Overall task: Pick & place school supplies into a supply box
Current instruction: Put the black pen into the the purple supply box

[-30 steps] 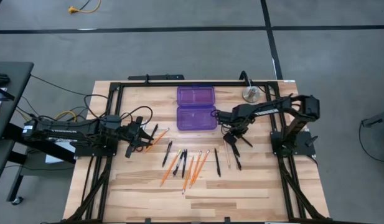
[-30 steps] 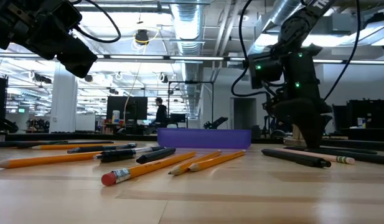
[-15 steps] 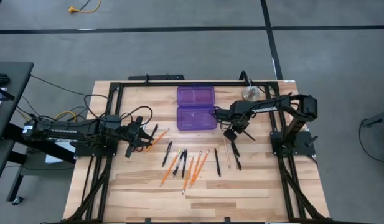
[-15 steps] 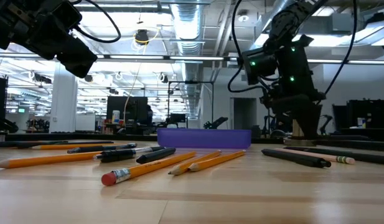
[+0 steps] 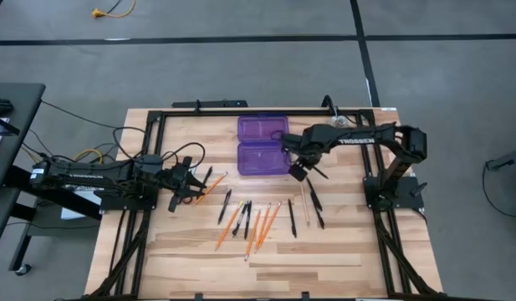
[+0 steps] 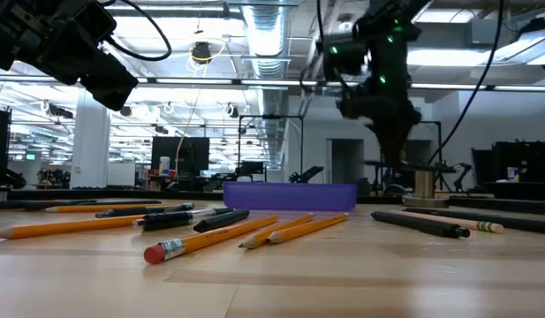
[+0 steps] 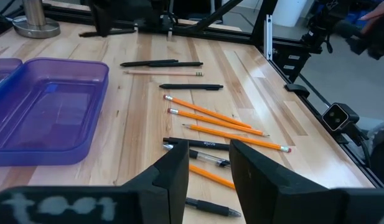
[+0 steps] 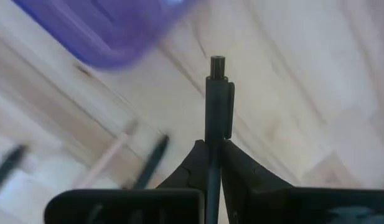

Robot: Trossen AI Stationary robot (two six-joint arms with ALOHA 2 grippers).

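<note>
Carrying: right gripper point(image 8: 213, 163) clamped on a black pen point(image 8: 216, 93).
Aim: level it over the supply box point(image 5: 263, 157) — then release.
Left gripper point(image 7: 207, 165): fingers apart, empty.

Pale planked wooden tabletop point(image 5: 324, 251), smooth with a satin sheen, framed in matt black metal rails point(image 5: 149, 167). Translucent purple plastic rectangular supply box point(image 7: 42, 118), glossy. Thin orange wooden pencils point(image 7: 210, 115), lacquered, one with a pink rubber eraser point(image 6: 155, 254). Slim black plastic pens point(image 7: 192, 87), matt. Round silver metal object point(image 7: 35, 22), brushed.
</note>
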